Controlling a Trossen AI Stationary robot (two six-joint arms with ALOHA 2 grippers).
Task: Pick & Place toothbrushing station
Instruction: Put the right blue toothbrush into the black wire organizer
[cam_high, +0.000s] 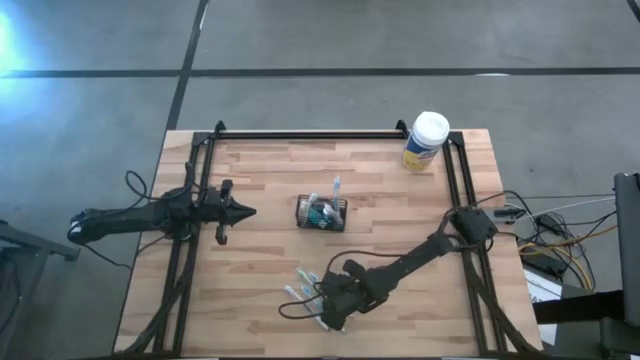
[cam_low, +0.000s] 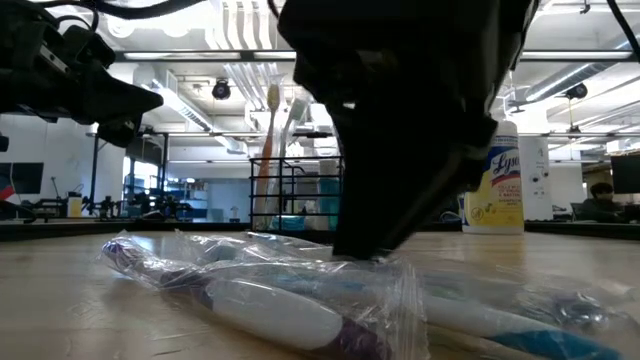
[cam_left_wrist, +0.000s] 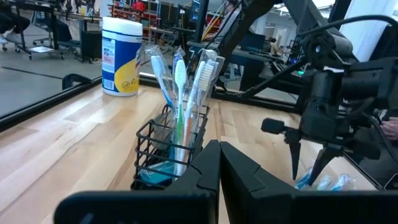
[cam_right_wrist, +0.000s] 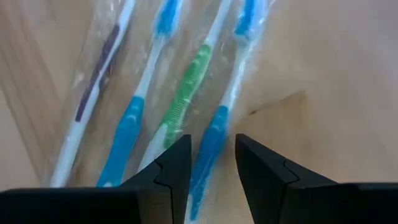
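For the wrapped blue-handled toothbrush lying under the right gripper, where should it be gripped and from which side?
Probably at mid-handle, from straight above. The blue-handled toothbrush lies flat on the table in clear wrap, close beside the green-handled toothbrush, so only its narrow width offers purchase. The right gripper already straddles it, fingers open either side.

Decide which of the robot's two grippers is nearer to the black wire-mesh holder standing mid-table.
Left, narrowly. The left gripper points at the holder from its left side, level with it. The right gripper hangs farther off, toward the table's front edge, over the wrapped toothbrushes.
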